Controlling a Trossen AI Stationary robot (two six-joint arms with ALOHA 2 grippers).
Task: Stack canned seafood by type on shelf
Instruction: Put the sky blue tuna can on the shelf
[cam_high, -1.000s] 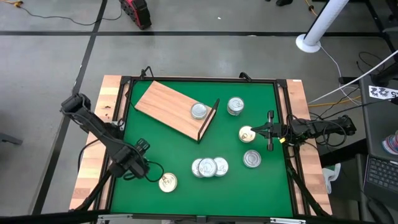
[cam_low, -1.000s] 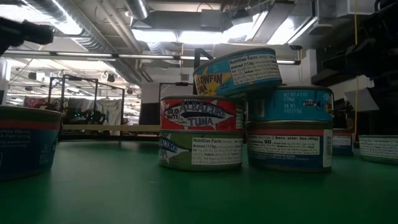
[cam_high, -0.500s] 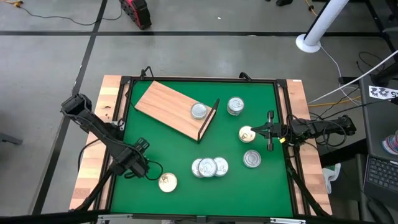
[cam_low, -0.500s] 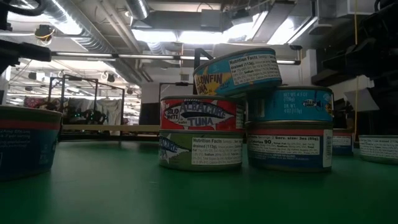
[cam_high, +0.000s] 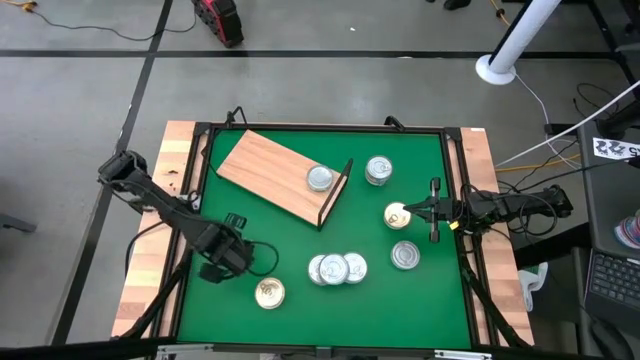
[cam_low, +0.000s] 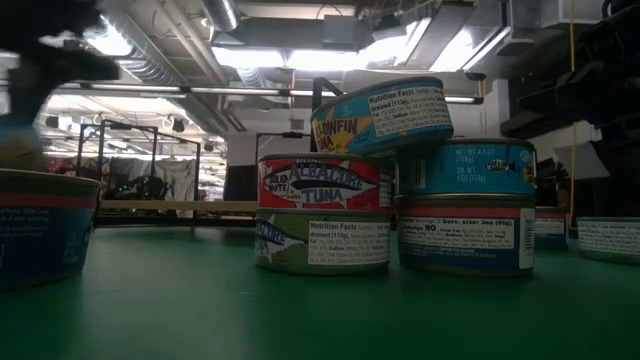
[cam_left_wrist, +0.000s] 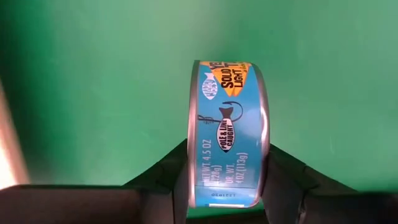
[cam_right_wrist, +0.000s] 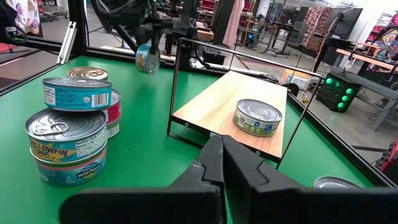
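left gripper (cam_left_wrist: 225, 180) | fingers clamped on teal-label tuna can (cam_left_wrist: 229, 134), on edge between them, above green mat (cam_left_wrist: 93, 81) | right gripper (cam_right_wrist: 219, 163) pinched closed, empty, near shelf (cam_right_wrist: 230, 102)

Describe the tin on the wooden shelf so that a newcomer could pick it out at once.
Find the green table mat and, on it, the light-brown wooden shelf with a black wire frame at one end. One silver-topped tin lies flat on the board, close to that frame. It is the only tin resting on wood.
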